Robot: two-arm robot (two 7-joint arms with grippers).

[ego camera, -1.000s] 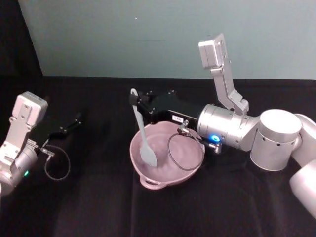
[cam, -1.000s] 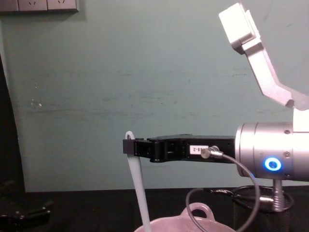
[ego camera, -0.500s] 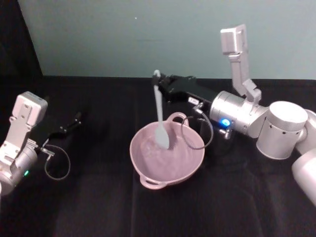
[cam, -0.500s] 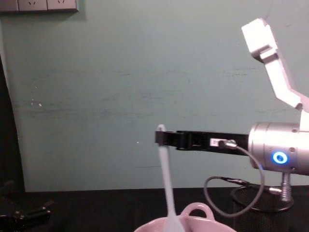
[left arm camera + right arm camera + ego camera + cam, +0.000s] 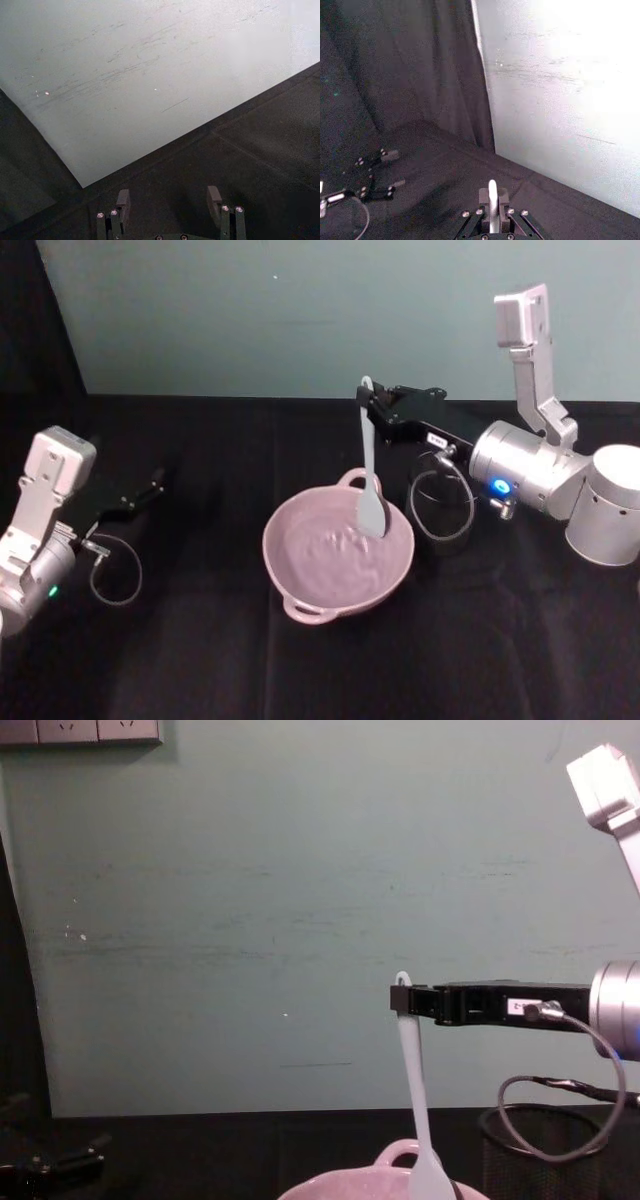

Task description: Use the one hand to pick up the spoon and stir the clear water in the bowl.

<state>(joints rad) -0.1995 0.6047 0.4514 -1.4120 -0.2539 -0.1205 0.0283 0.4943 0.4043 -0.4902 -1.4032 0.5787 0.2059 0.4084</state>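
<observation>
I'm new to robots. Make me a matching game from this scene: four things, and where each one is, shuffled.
1 spoon
2 bowl
3 mesh cup
4 left gripper

A open, parked at the table's left
B pink, mid-table
C hanging from the shut right gripper
D black, just right of the bowl

Pairs: 1-C, 2-B, 3-D, 4-A

Pale green wall point(image 5: 250, 920) behind a black-draped table point(image 5: 200, 660).
Scuffed paint, white sockets point(image 5: 98, 730) high at left, dark curtain point(image 5: 420, 65) at the wall's edge.
</observation>
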